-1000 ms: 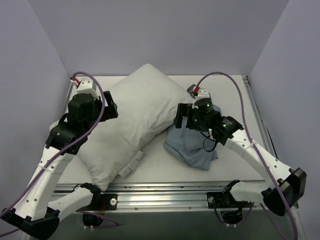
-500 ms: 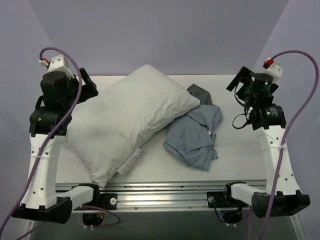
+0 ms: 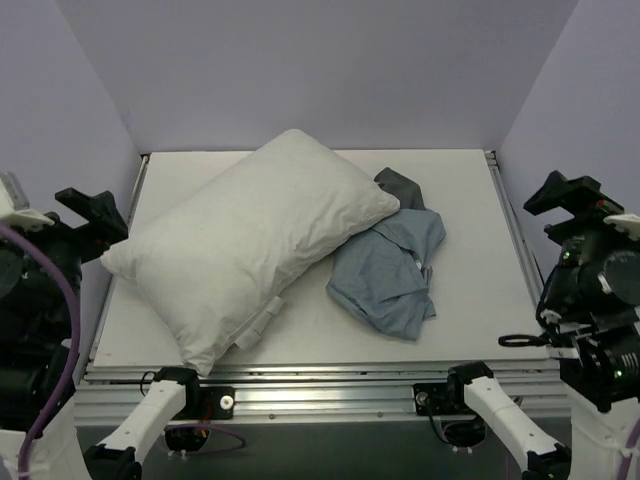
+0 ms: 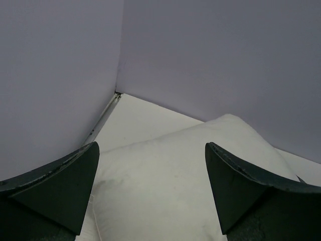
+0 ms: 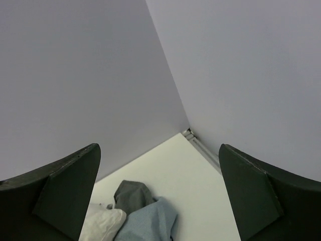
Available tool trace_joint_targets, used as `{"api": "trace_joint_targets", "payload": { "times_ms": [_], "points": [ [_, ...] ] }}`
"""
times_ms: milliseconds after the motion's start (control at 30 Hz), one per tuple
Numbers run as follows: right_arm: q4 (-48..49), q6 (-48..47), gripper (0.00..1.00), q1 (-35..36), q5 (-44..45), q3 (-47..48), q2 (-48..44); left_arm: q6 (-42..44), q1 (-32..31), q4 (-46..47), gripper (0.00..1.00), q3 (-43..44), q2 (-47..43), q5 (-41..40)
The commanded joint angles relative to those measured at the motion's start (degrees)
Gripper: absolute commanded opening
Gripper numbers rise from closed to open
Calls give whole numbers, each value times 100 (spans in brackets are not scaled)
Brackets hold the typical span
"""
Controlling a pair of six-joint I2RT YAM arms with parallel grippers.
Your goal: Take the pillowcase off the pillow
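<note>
Lying in a loose, crumpled heap on the white table [image 3: 470, 200], the pillowcase [image 3: 385, 270] shows mostly its pale blue-grey face, with a dark grey fold [image 3: 397, 185] at the far end. Its left edge is tucked against the bare white pillow [image 3: 250, 250], which rests diagonally beside it, so the case looks fully off. The cloth appears thin, limp and light. It should drape and slide rather than hold shape, and a raised ridge or the free near corner, away from the pillow, seems the best pinch point. The pillow looks plump and soft and would squash under a grip. The left gripper [image 4: 151, 148] and right gripper [image 5: 159, 148] stand at the table's sides, fingers spread wide and holding nothing.
</note>
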Motion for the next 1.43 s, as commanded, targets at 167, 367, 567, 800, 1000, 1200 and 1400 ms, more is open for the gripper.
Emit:
{"api": "trace_joint_targets", "payload": {
  "times_ms": [167, 367, 567, 800, 1000, 1200, 1400],
  "points": [
    [1019, -1106, 100, 315, 713, -608, -1098, 551, -420, 178, 94, -227, -930, -1490],
    [1099, -1265, 99, 350, 678, -732, -1222, 745, -447, 566, 94, -552, -1511, -1887],
    [1108, -1256, 99, 394, 678, -732, -1187, 771, -473, 540, 94, -693, -1669, -2045],
    [1090, -1282, 99, 403, 652, -759, -1205, 754, -517, 513, 94, -746, -1713, -2028],
    [1072, -1274, 99, 420, 643, -767, -1196, 745, -534, 513, 94, -807, -1722, -2001],
    [1055, -1221, 99, 429, 599, -793, -1170, 701, -543, 470, 94, -869, -1705, -1948],
    [1055, -1177, 99, 438, 564, -837, -1170, 666, -543, 443, 94, -896, -1713, -1913]
  ]
}}
